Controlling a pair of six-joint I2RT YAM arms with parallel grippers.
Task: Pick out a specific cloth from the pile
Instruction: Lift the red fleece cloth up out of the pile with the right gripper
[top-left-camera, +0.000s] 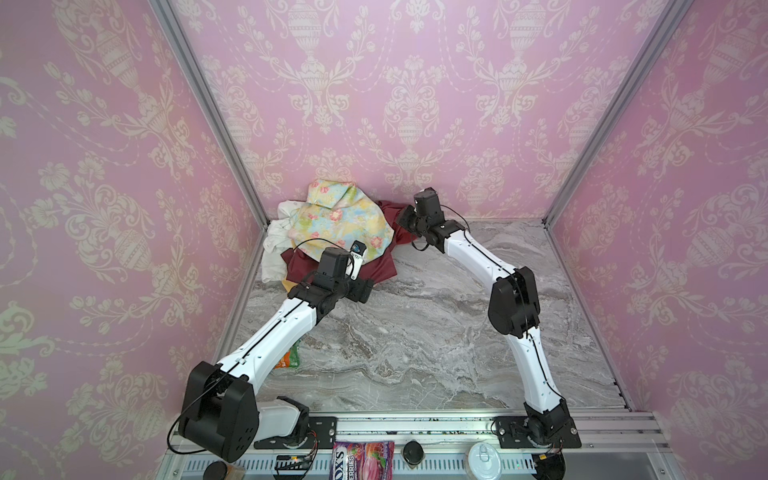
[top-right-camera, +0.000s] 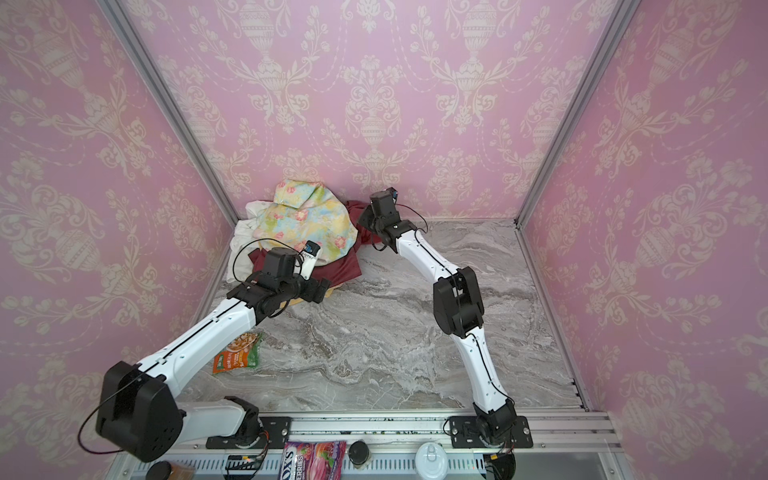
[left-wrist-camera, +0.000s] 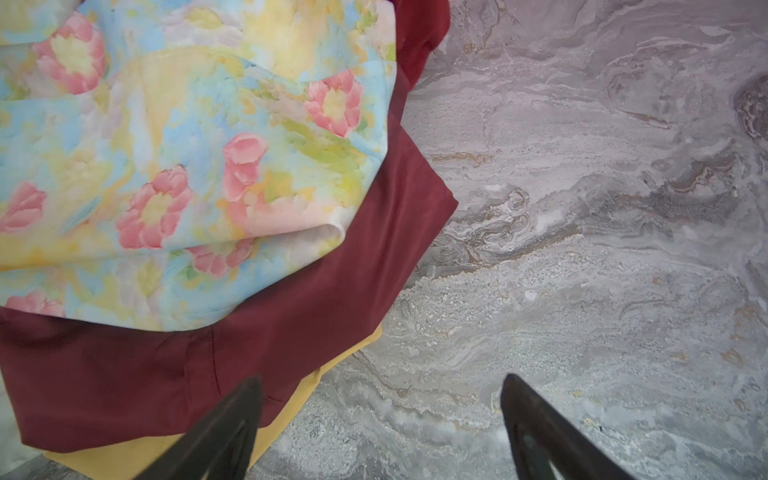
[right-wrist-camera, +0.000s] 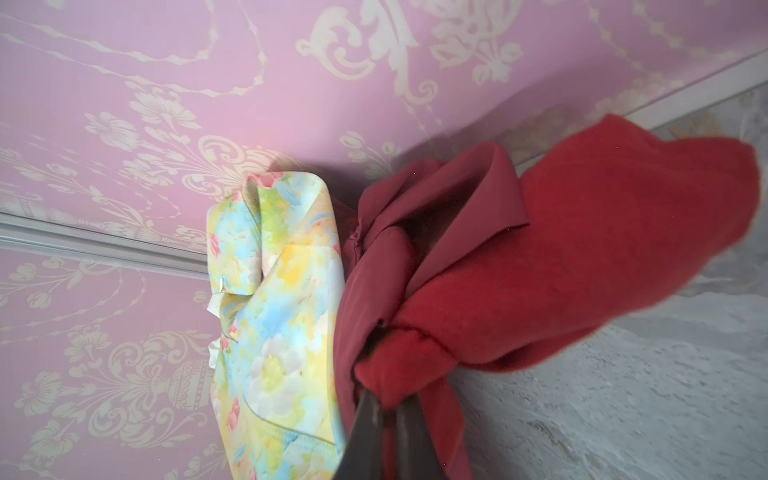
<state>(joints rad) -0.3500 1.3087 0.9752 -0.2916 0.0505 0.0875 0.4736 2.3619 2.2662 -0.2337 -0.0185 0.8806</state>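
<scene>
Cloths lay heaped in the back left corner of the table (top-left-camera: 457, 332). The pile (top-right-camera: 299, 224) showed a white cloth (top-left-camera: 278, 237) at its left edge, a floral cloth (top-left-camera: 340, 220) on top, a maroon cloth (left-wrist-camera: 311, 316) beneath it and a mustard cloth (left-wrist-camera: 291, 399) lowest. The left gripper (left-wrist-camera: 382, 378) hung empty, jaws spread wide, over the maroon and mustard edges and the bare table beside them. Further right, at the pile's right side by the back wall, the right gripper (right-wrist-camera: 388, 405) was clenched on a bunched fold of the red cloth (right-wrist-camera: 602, 232). Maroon folds wrapped closely around that fold, and whether they were pinched too could not be told. A pull would likely drag the maroon cloth along, and with it the floral one resting on top. So small a bunch could also slip free.
</scene>
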